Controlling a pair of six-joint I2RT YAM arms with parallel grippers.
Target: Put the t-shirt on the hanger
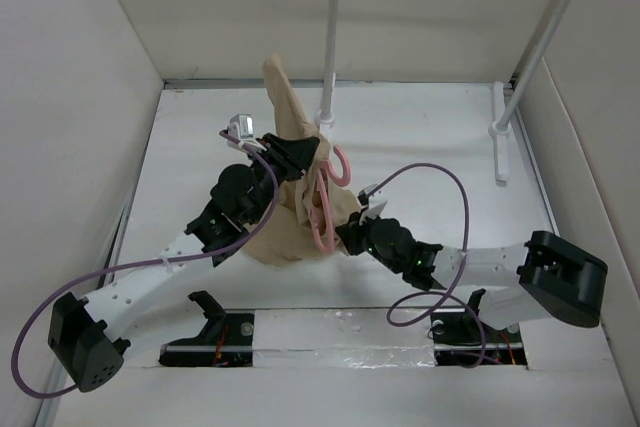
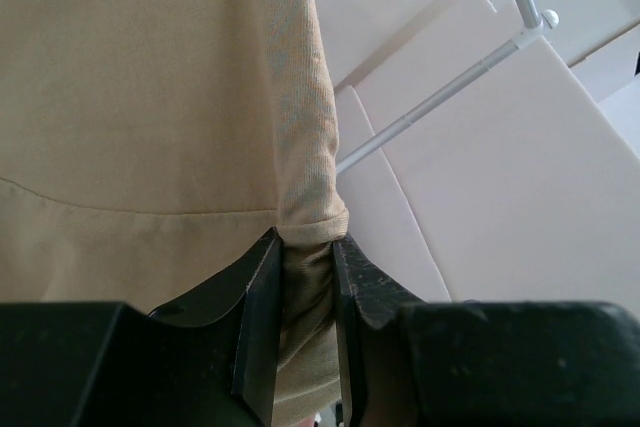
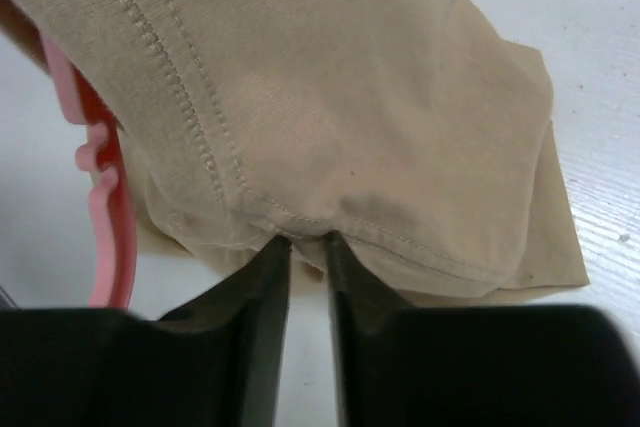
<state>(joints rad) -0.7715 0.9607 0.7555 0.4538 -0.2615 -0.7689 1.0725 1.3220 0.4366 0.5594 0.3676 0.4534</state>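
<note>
t-shirt (image 1: 285, 217) bunched mid-table, one end held high. left gripper (image 2: 306, 252) clamped on a cloth fold. right gripper (image 3: 308, 245) pinched on the hem seam, and the bite looks shallow, though that is hard to judge. hanger (image 3: 108, 209) partly under the cloth, just beside the right jaws. judgement: seat the hem deeper before spreading the opening, and pull away from the hanger arm.

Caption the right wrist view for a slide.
Right fingers pinch the tan t-shirt by its stitched hem; pink hanger at left.
</note>
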